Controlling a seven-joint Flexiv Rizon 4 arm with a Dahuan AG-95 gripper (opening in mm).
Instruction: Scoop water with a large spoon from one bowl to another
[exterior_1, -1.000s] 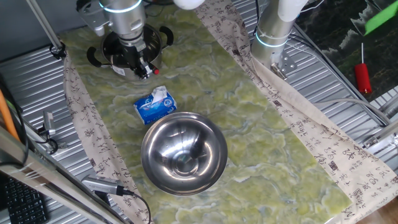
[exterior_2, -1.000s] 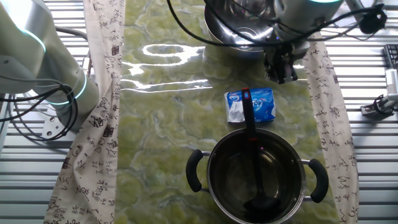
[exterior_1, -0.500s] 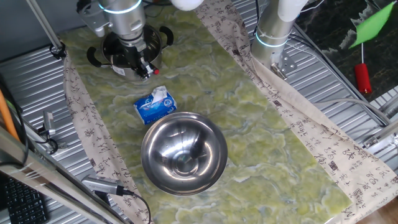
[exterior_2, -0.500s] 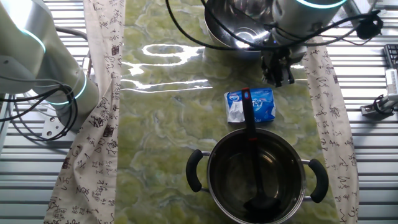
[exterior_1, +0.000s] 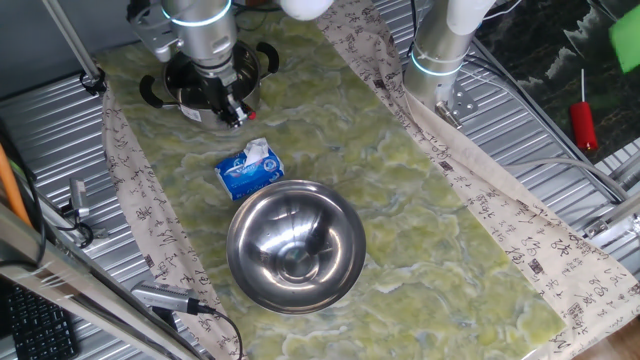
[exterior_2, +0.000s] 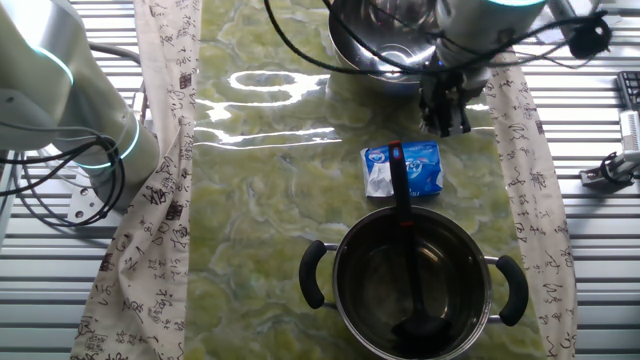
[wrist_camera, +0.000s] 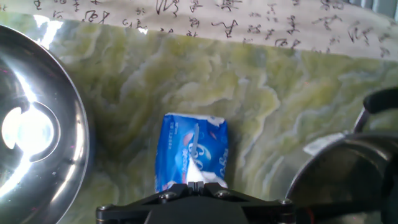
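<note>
Green marbled mat (exterior_1: 420, 200) covers the table. Gripper (exterior_2: 446, 115) hangs between bowl (exterior_1: 296, 248) and pot (exterior_2: 412, 285); jaws are closed.

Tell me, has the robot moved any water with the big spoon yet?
Nothing looks done yet. The large spoon rests in the pot, its handle leaning over the rim toward the tissue pack, and nothing holds it. The gripper hangs between the steel bowl and the tissue pack; its fingers are closed. Left: grasping the spoon, scooping and pouring into the bowl.
</note>
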